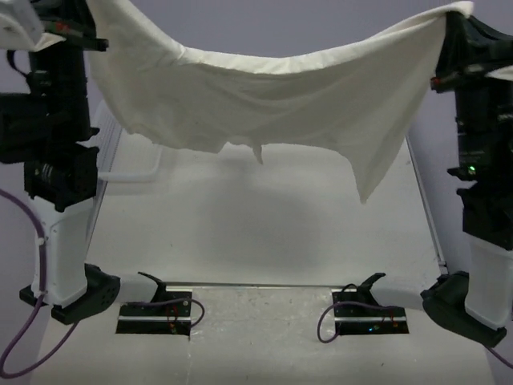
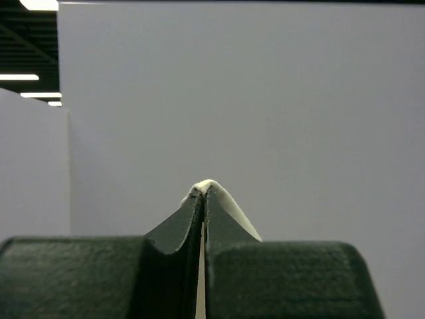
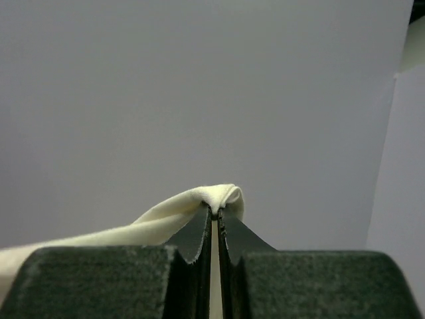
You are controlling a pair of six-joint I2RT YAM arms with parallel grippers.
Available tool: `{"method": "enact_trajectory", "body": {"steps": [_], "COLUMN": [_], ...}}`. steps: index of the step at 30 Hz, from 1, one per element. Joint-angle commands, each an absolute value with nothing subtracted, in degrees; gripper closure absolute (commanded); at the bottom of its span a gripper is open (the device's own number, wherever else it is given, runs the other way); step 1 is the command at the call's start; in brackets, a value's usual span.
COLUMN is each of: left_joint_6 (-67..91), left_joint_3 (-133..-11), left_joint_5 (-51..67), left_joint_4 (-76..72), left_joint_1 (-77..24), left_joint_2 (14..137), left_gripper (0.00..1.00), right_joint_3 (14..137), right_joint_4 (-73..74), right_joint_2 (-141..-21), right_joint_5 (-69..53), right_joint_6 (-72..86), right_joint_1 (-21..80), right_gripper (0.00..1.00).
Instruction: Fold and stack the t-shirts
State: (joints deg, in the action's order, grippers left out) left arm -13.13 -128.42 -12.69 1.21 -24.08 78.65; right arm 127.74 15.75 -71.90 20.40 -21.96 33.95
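A white container (image 1: 120, 156) shows only in part, below the left end effector (image 2: 202, 193) and behind that arm; what lies in it cannot be told.

The pale surface (image 1: 264, 224) lies well below both end effectors and carries a soft shadow under the cloth. At its near edge are two dark mounting plates (image 1: 156, 311), each with a black clamp, and a purple cable (image 1: 16, 337) trails beside the left base. Behind is a plain grey-lilac wall (image 3: 199, 80). The left wrist view catches ceiling lights (image 2: 40, 5) up and to the left of its end effector.

Both arms stand raised and wide apart, the left arm (image 1: 60, 160) and right arm (image 1: 485, 160) nearly upright. The left end effector is clamped tight on a small peak of the cream t-shirt (image 1: 272, 104). The right end effector (image 3: 216, 211) pinches another edge, with fabric trailing off to its left. The shirt hangs between them in the air, sagging in the middle, one corner drooping lower near the right end effector, clear of the surface.
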Motion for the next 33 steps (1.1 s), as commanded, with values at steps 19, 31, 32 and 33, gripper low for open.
{"method": "enact_trajectory", "body": {"steps": [19, 31, 32, 33], "left_joint_6": [-20.6, -2.3, -1.6, -1.0], "left_joint_3": [-130.5, -148.5, -148.9, -149.0], "left_joint_5": [-11.7, 3.2, 3.4, 4.3], "left_joint_4": [-10.3, -14.2, -13.6, -13.5], "left_joint_1": [-23.7, -6.6, -6.1, -5.2], "left_joint_2": [94.7, 111.8, 111.7, 111.4], "left_gripper": [1.0, 1.0, 1.0, 1.0], "right_joint_3": [132.2, 149.6, 149.5, 148.9], "right_joint_4": [5.1, 8.3, 8.4, 8.4], "right_joint_2": [-85.1, -102.0, -101.5, -101.1], "right_joint_5": [17.9, 7.3, 7.1, 7.0], "right_joint_6": [-23.1, -13.4, -13.2, -13.4], "right_joint_1": [24.6, 11.3, 11.1, 11.1], "right_gripper": [1.0, 1.0, 1.0, 1.0]}}
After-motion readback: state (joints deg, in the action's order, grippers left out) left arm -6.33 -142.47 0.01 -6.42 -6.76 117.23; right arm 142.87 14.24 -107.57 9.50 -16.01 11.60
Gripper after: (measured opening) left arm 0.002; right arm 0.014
